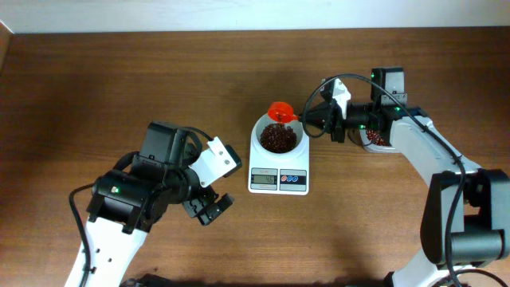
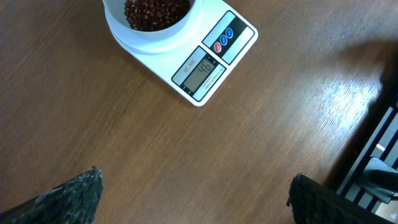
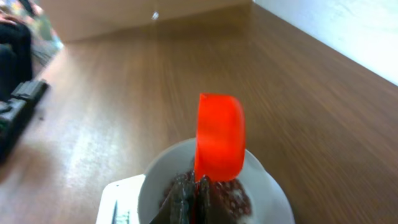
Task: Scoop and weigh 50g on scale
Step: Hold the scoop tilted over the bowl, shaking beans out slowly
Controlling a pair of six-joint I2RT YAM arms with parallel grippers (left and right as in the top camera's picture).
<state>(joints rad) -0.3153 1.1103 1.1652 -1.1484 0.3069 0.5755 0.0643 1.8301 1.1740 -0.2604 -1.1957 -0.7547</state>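
Near the middle of the wooden table (image 1: 119,72), the scale (image 1: 279,180) is sitting with its round white bowl (image 1: 256,135) on top, and the beans (image 1: 277,139) are lying heaped inside that bowl. Just over the bowl's far rim, the right gripper (image 1: 309,119) is clamping the handle of the orange scoop (image 1: 279,109), its fingers pressed tight on it. In the right wrist view the scoop's cup is standing tipped on edge above the beans. Behind that gripper, partly hidden by the arm, a tub (image 1: 374,142) is showing more red-brown beans. Off to the scale's left and nearer the front edge, the left gripper (image 1: 209,206) is hanging above bare wood with its jaws spread wide, gripping nothing and well apart from the scale. From the left wrist camera the scale's grey display is showing dark digits beside the red and blue buttons.
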